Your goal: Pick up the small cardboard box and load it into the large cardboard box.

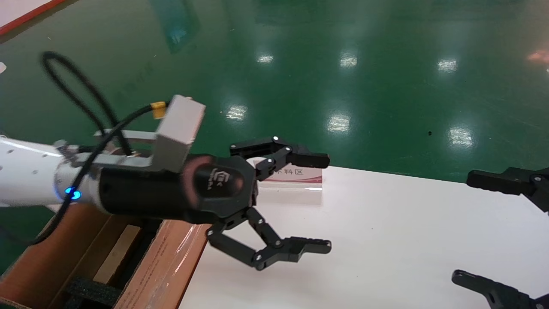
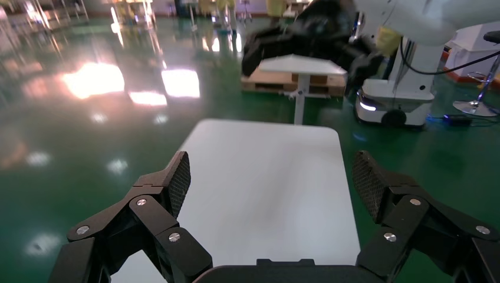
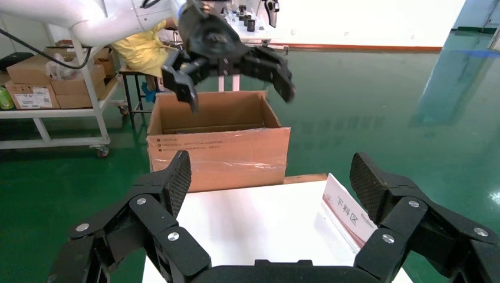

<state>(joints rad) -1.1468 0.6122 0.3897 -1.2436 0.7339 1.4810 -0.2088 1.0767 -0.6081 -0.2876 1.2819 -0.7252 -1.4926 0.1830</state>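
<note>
The large cardboard box (image 1: pixel 163 266) stands open off the white table's left end, with shiny tape on its side and black foam (image 1: pixel 92 292) inside; it also shows in the right wrist view (image 3: pixel 218 141). A pale tan surface (image 1: pixel 116 253) lies inside it; I cannot tell whether that is the small cardboard box, and no small box shows elsewhere. My left gripper (image 1: pixel 327 204) is open and empty, held in the air just past the box over the table's left part. My right gripper (image 1: pixel 463 227) is open and empty over the table's right end.
The white table (image 1: pixel 386 240) carries only a small upright sign (image 1: pixel 296 176) near its far edge. Glossy green floor lies all around. In the right wrist view a shelf cart with cartons (image 3: pixel 35 88) stands behind the box. The left wrist view shows another small table (image 2: pixel 301 65) and a robot base (image 2: pixel 389 100).
</note>
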